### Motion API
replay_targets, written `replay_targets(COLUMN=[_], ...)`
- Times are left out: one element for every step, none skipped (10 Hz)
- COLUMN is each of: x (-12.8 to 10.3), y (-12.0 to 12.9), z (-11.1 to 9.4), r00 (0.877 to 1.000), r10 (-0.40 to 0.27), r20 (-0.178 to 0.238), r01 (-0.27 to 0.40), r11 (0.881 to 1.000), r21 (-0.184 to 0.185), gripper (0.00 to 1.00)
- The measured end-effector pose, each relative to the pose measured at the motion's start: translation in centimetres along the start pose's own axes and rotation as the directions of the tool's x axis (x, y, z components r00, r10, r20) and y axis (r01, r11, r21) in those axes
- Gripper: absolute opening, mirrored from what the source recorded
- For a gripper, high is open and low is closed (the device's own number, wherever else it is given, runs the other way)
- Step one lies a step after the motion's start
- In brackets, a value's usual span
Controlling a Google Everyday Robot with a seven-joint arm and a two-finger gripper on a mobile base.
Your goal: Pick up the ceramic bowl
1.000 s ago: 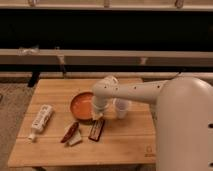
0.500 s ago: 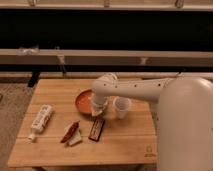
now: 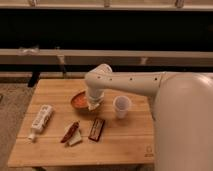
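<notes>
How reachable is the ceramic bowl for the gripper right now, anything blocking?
Likely yes. The gripper sits at the rim of the ceramic bowl, on the side nearest the white cup. The cup stands apart from both, and nothing lies between gripper and bowl.

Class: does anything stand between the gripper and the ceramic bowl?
Nothing visible does. The gripper is down at the right edge of the ceramic bowl; the white cup stands apart, further right.
</notes>
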State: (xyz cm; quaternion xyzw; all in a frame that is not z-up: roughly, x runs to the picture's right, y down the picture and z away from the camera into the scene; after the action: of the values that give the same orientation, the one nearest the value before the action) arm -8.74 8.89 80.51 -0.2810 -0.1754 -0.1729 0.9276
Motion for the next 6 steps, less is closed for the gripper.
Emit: replay_targets(x=[-0.26, -0.47, -0.69, -0.53, -0.43, -0.47], y=[-0.72, -1.01, -1.05, -1.08, -1.06, -1.07], z=[-0.88, -1.04, -1.03, -1.05, -1.07, -1.06], r00=[0.998, 0.996, 0.996, 0.996, 0.996, 0.996], r10=[-0.06, -0.083, -0.087, -0.087, -0.085, -0.085], r20=[-0.01, -0.017, -0.016, -0.02, -0.02, -0.02], r01=[0.06, 0.083, 0.087, 0.088, 0.085, 0.086], r11=[0.998, 0.996, 0.996, 0.996, 0.996, 0.996], r21=[0.012, 0.017, 0.019, 0.021, 0.021, 0.021], gripper=[0.0, 0.0, 0.0, 0.0, 0.0, 0.0])
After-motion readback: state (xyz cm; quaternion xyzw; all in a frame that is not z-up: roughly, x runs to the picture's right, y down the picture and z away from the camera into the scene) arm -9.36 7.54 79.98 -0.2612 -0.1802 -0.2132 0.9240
